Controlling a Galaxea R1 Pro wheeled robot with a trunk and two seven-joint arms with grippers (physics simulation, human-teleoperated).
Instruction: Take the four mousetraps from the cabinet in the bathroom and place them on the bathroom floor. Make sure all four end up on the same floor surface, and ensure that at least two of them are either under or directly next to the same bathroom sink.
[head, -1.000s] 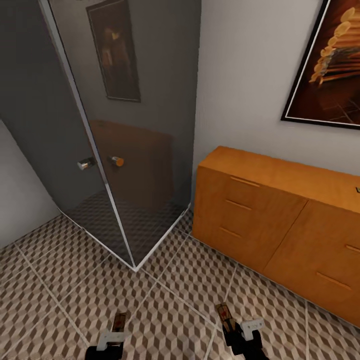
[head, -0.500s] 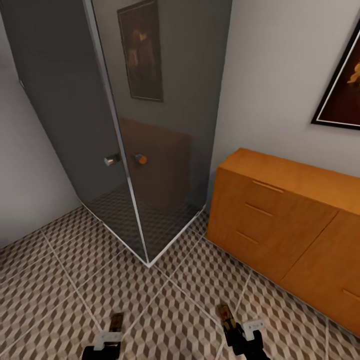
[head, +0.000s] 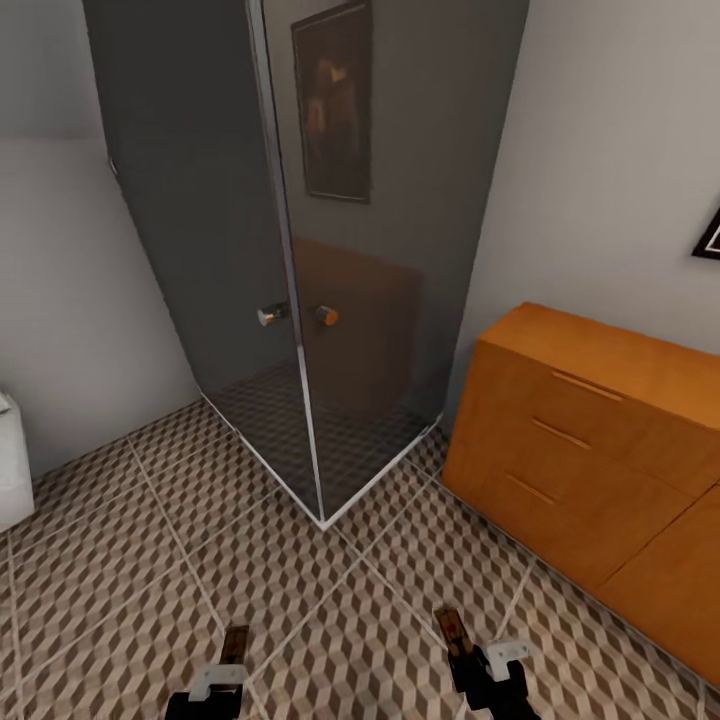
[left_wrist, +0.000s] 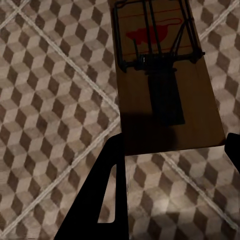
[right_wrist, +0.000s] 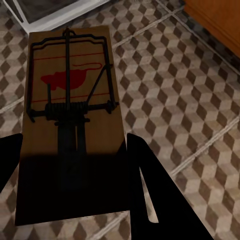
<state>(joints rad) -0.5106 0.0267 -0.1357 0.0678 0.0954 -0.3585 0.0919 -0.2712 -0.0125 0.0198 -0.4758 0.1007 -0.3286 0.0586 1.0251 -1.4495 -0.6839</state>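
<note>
Each gripper, left (head: 228, 668) and right (head: 468, 655), has its fingers closed on a mousetrap (left_wrist: 165, 75), (right_wrist: 70, 120), carried low over the bathroom floor (head: 300, 590). The cabinet (head: 590, 450) stands at right. Best keep both boards level while driving on in search of the sink.

Two brown mousetraps (left_wrist: 167, 85) (right_wrist: 70, 125), one gripped in each gripper above the patterned bathroom floor (head: 300, 580).

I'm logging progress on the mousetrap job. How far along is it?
Two are out of the cabinet, whose visible drawers are shut. In hand: the left gripper holds one mousetrap, the right gripper another. Left: setting them on the bathroom floor by a sink.
</note>
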